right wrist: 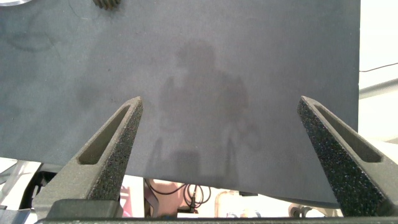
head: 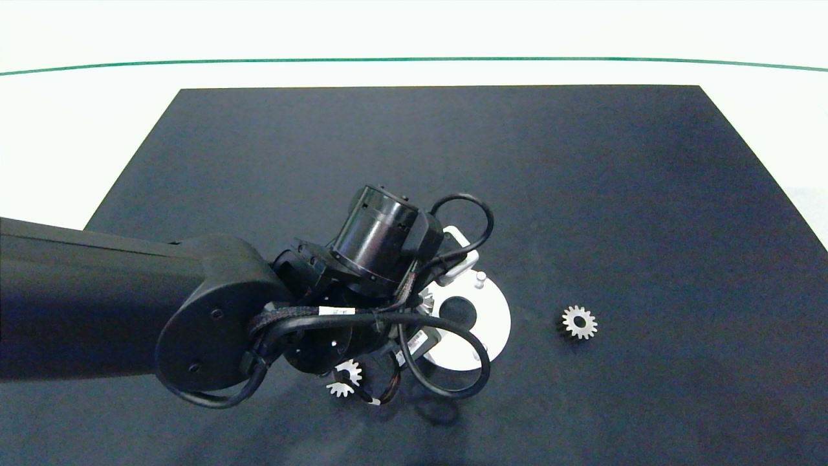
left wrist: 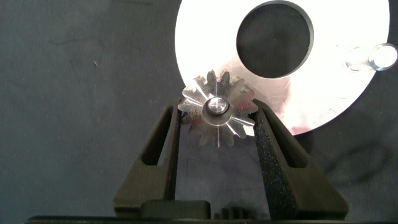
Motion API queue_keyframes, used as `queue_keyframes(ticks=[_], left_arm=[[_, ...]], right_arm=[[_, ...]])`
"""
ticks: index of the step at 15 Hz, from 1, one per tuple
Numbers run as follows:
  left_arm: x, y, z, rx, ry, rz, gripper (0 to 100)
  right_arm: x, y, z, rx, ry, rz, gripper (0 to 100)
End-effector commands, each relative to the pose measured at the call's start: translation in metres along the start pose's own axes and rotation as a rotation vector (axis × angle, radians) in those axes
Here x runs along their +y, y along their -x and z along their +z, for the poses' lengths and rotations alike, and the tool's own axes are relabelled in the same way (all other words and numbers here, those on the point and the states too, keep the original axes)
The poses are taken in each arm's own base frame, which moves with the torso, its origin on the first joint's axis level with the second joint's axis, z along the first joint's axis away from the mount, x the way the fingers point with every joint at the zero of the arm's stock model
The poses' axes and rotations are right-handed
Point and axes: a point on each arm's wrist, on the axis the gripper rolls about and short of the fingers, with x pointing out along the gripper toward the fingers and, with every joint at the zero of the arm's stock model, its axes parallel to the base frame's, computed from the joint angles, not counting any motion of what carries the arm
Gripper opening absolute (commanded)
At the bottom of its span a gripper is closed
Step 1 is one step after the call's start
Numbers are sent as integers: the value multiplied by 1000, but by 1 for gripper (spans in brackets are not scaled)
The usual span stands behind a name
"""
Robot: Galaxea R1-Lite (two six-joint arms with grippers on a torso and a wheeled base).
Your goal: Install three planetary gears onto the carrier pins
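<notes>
Left wrist view is showing one planetary gear (left wrist: 217, 116) sitting over a carrier pin (left wrist: 217, 107) at the white disc's (left wrist: 205, 37) edge, the left gripper (left wrist: 217, 124) jaws closing on its teeth from both sides. Another pin (left wrist: 373, 59) is standing bare across the disc. Two gears (head: 579, 321) (head: 345, 378) are lying on the dark mat (head: 582, 194). Right gripper (right wrist: 221, 134) is hanging wide open, holding nothing, over the mat's edge.
</notes>
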Motion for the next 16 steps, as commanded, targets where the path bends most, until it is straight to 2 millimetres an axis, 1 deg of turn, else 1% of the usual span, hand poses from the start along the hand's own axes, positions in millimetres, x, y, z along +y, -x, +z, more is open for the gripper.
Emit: queue_keyframes(ticks=[1,9,10,12,13,14,16], left_arm=[[0,0,0,2,-3,1,100],[-1,1,1,-2,-6,0,100],[1,7,1,-8,-4,2,100],[14,41,-6,-23,12,13,100],[23,58,-15,-16,25,26,100],[38,76,-24,-12,49,57,100],[47,99,-46,31,73,77,100]], right_arm=[[0,0,0,3,2,1,100],[0,0,0,2,1,0,100],[0,0,0,0,1,0,100],[0,0,0,0,1,0,100],[0,0,0,3,2,1,100],[0,-1,0,5,0,3,100],[0,0,0,5,0,3,100]])
